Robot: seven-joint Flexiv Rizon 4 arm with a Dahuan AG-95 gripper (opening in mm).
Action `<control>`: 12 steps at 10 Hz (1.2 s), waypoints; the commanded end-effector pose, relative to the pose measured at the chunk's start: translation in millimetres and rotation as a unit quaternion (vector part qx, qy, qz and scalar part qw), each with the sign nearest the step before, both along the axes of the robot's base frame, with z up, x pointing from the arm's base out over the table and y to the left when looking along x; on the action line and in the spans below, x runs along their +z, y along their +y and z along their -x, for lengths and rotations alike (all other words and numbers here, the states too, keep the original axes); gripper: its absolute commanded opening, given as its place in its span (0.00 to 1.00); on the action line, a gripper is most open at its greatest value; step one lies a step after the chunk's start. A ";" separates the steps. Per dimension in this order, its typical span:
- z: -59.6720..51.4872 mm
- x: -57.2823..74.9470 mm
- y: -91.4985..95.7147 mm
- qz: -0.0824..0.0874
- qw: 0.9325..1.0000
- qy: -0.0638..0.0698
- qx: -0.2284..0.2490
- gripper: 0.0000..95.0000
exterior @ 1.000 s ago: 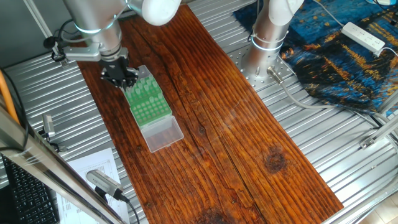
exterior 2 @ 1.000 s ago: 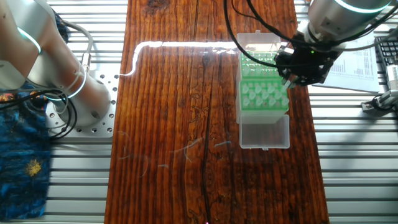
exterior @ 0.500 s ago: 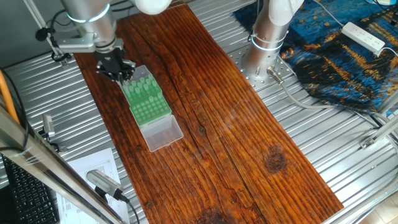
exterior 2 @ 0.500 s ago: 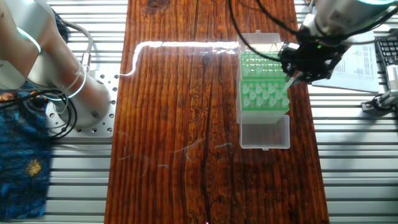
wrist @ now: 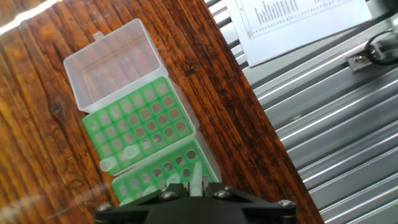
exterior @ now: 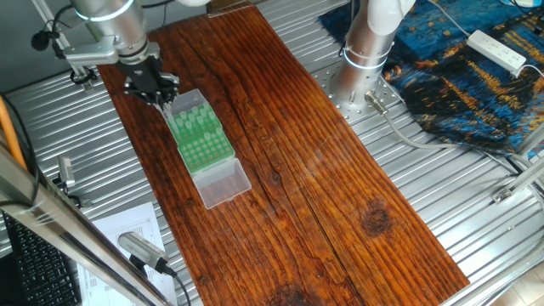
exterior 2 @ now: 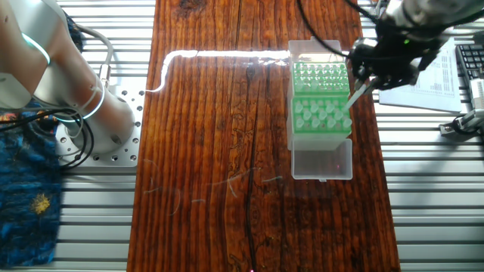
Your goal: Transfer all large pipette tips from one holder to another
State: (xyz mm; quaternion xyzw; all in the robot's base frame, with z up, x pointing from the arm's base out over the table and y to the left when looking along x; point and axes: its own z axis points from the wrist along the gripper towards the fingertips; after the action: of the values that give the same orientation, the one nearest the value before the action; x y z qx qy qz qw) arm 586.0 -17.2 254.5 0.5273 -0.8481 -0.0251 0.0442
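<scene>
My gripper (exterior 2: 368,78) hangs above the right edge of the green tip racks and is shut on a large pipette tip (exterior 2: 357,94), a whitish cone pointing down toward the rack. In the hand view the held tip (wrist: 194,179) sticks out between the fingers (wrist: 193,194) over the nearer green rack (wrist: 163,172). The farther green rack (wrist: 140,121) holds a few whitish tips (wrist: 130,151) at its near edge. In the other fixed view the racks (exterior 2: 322,98) lie end to end, and several translucent tips (exterior 2: 321,115) stand in the lower one. The gripper also shows in both fixed views (exterior: 155,88).
A clear plastic lid (exterior 2: 322,162) lies open at the rack's end on the wooden board (exterior 2: 219,151). Printed paper (exterior 2: 431,72) lies right of the board on ribbed metal. A second arm's base (exterior 2: 98,113) stands at the left. A power strip (exterior: 497,49) lies far right.
My gripper has risen from the rack, lifting a tip out with it.
</scene>
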 end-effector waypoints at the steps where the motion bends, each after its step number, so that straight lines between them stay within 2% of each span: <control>1: 2.4 8.9 3.9 0.006 1.000 0.002 0.002 0.00; 3: 3.0 19.8 8.9 0.007 1.000 0.005 0.007 0.00; 5: 6.0 32.8 16.7 0.018 1.000 0.009 0.009 0.00; 9: 10.3 46.6 23.7 0.022 1.000 0.013 0.002 0.00; 12: 14.8 53.1 31.9 0.015 1.000 0.012 -0.006 0.00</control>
State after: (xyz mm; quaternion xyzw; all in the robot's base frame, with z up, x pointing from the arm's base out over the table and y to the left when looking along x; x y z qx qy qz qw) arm 572.1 15.2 307.7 0.5216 -0.8506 -0.0177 0.0636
